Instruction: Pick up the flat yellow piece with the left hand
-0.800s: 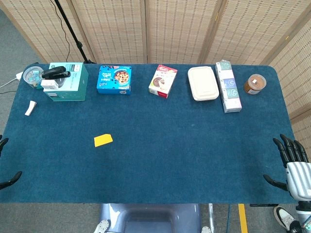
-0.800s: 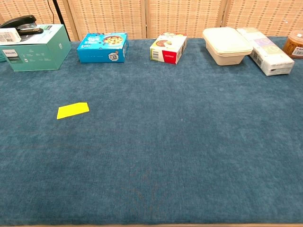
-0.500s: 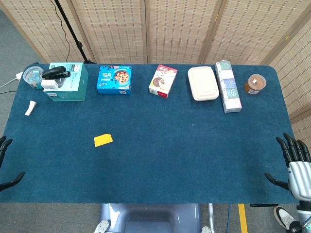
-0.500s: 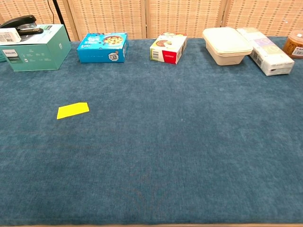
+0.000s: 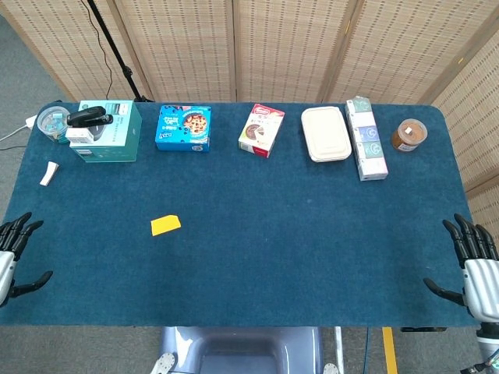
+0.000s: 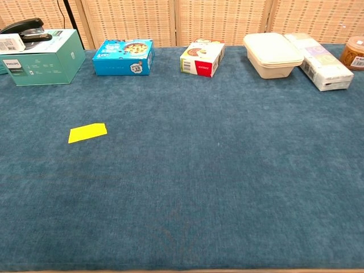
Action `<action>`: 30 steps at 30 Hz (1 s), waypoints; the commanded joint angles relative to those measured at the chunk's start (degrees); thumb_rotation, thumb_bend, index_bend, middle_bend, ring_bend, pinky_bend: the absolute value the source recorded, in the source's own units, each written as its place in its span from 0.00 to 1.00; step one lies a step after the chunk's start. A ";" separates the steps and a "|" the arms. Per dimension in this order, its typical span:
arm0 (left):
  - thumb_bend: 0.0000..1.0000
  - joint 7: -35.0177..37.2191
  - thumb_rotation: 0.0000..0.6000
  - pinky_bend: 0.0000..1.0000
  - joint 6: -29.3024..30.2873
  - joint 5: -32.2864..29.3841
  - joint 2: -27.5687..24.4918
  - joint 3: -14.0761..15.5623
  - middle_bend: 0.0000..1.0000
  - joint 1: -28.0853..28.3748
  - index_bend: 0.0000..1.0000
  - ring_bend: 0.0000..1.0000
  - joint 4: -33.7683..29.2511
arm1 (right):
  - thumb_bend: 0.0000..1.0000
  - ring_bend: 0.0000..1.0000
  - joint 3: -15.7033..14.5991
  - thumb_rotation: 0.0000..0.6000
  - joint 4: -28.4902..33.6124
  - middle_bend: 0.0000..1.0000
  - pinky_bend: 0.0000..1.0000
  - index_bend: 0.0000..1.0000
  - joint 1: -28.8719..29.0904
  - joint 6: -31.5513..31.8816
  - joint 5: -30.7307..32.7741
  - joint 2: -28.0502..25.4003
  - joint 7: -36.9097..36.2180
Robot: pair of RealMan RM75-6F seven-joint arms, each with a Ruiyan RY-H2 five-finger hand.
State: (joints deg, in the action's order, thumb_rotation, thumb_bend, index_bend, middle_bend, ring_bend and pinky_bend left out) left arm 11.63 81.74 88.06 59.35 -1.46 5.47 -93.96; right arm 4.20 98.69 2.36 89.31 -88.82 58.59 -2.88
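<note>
**A:** Table rundown, left to right? what's the left hand doing

**B:** it sits at the table's near-left edge, fingers spread, holding nothing; the flat yellow piece lies flat on the blue cloth, well apart from that hand, toward the middle-left

**A:** and the back row?

**B:** teal box with a stapler on top; blue box; red-and-white box; white container; long pack beside it; brown jar; the right hand hangs off the near-right edge, fingers apart, empty too
</note>
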 commanded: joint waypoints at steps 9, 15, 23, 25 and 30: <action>0.22 -4.11 1.00 0.00 -15.76 -2.16 4.27 -4.78 0.00 13.70 0.35 0.00 2.02 | 0.00 0.00 0.21 1.00 -0.16 0.00 0.00 0.00 0.78 -1.57 0.91 0.37 0.09; 0.23 -9.38 1.00 0.00 -19.00 -3.87 9.08 -6.93 0.00 18.63 0.39 0.00 3.64 | 0.00 0.00 0.42 1.00 -0.17 0.00 0.00 0.00 0.66 -1.53 1.43 -0.13 -1.26; 0.17 -15.54 1.00 0.00 -25.53 -8.97 14.42 -8.08 0.00 24.04 0.42 0.00 6.69 | 0.00 0.00 0.73 1.00 -0.37 0.00 0.00 0.00 0.82 -1.94 2.03 -0.63 -3.01; 0.15 -16.41 1.00 0.00 -26.78 -10.87 15.90 -8.44 0.00 24.99 0.42 0.00 8.04 | 0.00 0.00 0.68 1.00 -0.46 0.00 0.00 0.00 0.92 -2.19 2.01 -0.62 -3.12; 0.19 -20.26 1.00 0.00 -29.51 -14.81 18.51 -8.43 0.00 27.05 0.42 0.00 11.00 | 0.00 0.00 0.43 1.00 -0.55 0.00 0.00 0.00 1.15 -2.87 2.00 -0.38 -2.78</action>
State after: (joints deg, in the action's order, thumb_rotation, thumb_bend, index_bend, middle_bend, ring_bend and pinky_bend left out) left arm -6.75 53.15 74.62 76.74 -9.83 31.53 -84.07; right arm 4.64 98.14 3.49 86.46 -86.82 58.19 -5.70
